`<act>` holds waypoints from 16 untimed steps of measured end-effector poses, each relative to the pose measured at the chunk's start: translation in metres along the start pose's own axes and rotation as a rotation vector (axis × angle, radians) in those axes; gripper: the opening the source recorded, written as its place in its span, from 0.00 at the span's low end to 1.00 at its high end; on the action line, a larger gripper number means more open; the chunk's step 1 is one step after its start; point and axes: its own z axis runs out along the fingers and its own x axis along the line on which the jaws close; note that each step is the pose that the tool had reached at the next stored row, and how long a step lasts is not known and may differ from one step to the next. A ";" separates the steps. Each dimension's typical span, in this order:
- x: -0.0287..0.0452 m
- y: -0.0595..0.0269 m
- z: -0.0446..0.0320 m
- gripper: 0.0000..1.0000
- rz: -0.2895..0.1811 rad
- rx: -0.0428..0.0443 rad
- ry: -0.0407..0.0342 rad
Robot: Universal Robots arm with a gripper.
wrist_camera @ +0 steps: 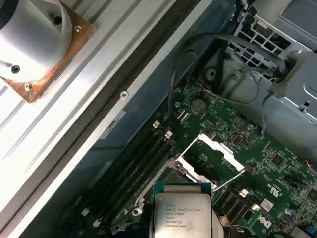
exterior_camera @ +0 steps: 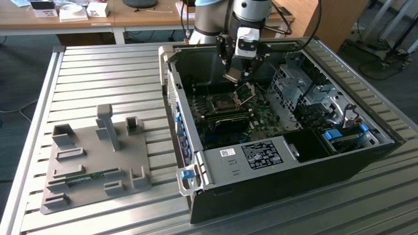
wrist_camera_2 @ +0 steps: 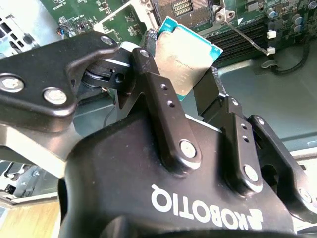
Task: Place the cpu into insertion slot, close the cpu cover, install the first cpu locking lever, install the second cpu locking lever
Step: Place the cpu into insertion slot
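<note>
One arm [exterior_camera: 209, 19] reaches down into an open computer case [exterior_camera: 261, 161] that lies on a slatted metal table [exterior_camera: 98, 73] in the exterior view. Its gripper [exterior_camera: 233, 73] hangs above the motherboard [exterior_camera: 261, 117], clamped on the cpu [exterior_camera: 232, 77], which is held tilted in the air, near the socket [exterior_camera: 220, 104] but not touching it. The cpu cover [exterior_camera: 246, 92] stands raised beside the socket. A grey moulded holder [exterior_camera: 91, 161] lies on the table, to the exterior view's left of the case

In the second wrist view, two black fingers [wrist_camera_2: 153, 79] pinch the cpu [wrist_camera_2: 185, 52] by opposite edges, its dull metal top facing the camera. The bare socket [wrist_camera_2: 185, 7] lies beyond it, and a thin wire lever [wrist_camera_2: 245, 34] sticks out beside the socket

In the first wrist view, the cpu [wrist_camera: 182, 213] hovers clear of the motherboard [wrist_camera: 277, 163]. The cpu cover [wrist_camera: 220, 148] is swung open, and the socket [wrist_camera: 173, 176] under it is bare
</note>
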 end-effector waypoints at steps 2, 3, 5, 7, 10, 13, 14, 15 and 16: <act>0.0000 0.0000 0.0001 0.54 0.000 -0.0002 0.0000; 0.0000 0.0000 0.0001 0.54 0.000 -0.0001 0.0000; 0.0000 0.0000 0.0001 0.54 0.000 -0.0001 0.0000; 0.0000 0.0000 0.0001 0.54 0.002 -0.0002 -0.0001; 0.0000 0.0000 0.0003 0.54 0.018 -0.0005 -0.0015; 0.0000 0.0000 0.0005 0.54 0.048 -0.0011 -0.0041; 0.0000 0.0000 0.0006 0.54 0.059 -0.0013 -0.0051; 0.0000 0.0000 0.0007 0.54 0.070 -0.0014 -0.0061; 0.0000 0.0000 0.0007 0.54 0.080 -0.0017 -0.0070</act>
